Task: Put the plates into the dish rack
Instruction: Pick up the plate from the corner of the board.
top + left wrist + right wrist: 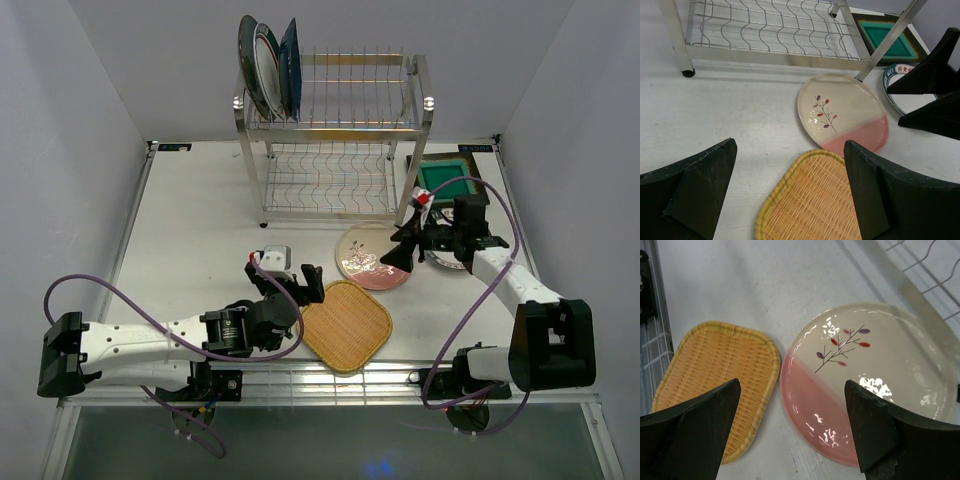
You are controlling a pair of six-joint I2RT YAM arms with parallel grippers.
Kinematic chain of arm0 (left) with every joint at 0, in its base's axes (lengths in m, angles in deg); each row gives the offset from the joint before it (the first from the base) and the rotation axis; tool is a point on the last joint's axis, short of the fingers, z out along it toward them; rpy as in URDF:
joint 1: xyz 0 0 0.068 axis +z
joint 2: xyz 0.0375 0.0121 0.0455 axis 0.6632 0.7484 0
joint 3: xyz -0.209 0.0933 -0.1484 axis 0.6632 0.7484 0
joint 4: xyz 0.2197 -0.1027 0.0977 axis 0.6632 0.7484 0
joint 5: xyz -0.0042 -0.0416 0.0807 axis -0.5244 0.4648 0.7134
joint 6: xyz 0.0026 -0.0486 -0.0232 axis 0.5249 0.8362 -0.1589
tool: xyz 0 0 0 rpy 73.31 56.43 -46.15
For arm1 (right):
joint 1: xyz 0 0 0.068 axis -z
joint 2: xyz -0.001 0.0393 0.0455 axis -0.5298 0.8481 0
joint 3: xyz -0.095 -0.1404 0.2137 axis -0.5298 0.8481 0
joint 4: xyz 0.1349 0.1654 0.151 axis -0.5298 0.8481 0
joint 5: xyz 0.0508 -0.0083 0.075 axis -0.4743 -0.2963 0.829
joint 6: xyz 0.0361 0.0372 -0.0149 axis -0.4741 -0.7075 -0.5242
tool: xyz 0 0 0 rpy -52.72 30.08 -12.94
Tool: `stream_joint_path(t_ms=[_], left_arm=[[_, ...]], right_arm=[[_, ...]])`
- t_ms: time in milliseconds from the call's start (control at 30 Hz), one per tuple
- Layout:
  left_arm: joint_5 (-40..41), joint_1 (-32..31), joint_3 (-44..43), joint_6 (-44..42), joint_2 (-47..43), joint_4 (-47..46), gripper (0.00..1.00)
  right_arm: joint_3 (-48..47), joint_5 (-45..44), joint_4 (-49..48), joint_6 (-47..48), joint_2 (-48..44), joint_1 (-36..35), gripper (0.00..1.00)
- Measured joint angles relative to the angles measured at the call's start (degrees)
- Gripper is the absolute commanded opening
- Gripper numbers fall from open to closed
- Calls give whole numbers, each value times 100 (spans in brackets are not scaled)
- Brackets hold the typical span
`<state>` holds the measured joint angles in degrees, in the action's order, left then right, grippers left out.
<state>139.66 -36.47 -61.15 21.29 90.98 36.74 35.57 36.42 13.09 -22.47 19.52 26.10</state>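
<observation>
The dish rack stands at the back, with a dark teal plate, a white rimmed plate and a dark blue plate upright in its top tier. On the table lie the pink-cream floral plate, the orange woven plate, a green square plate and another white rimmed plate. My left gripper is open and empty over the woven plate's far left edge. My right gripper is open and empty above the floral plate's right side.
The rack's front right post comes down just beyond the floral plate. The right arm lies over the white rimmed plate and hides most of it. The rack's lower shelf holds nothing. A metal rail runs along the table's near edge.
</observation>
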Motion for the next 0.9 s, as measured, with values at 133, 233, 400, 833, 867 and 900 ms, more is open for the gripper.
stream_joint_path(t_ms=[133,233,400,833,867,900], left_arm=[[-7,0,28,87,-35,-7,98],[-4,0,96,92,-61,-11,98],[66,0,105,136,-50,33,98],[223,0,105,240,-22,157,98],[232,0,105,243,-22,166,98],[238,0,105,243,-22,173,98]], right_arm=[[-293,-260,898,597,496,-337,93],[-675,-372,1506,977,1027,-483,98],[-1073,-579,2199,1484,1698,-778,98],[-1071,-1043,2479,1729,1899,-1394,100],[-1071,-1067,2479,1733,1921,-1432,100],[-1071,-1088,2479,1740,1943,-1464,100]])
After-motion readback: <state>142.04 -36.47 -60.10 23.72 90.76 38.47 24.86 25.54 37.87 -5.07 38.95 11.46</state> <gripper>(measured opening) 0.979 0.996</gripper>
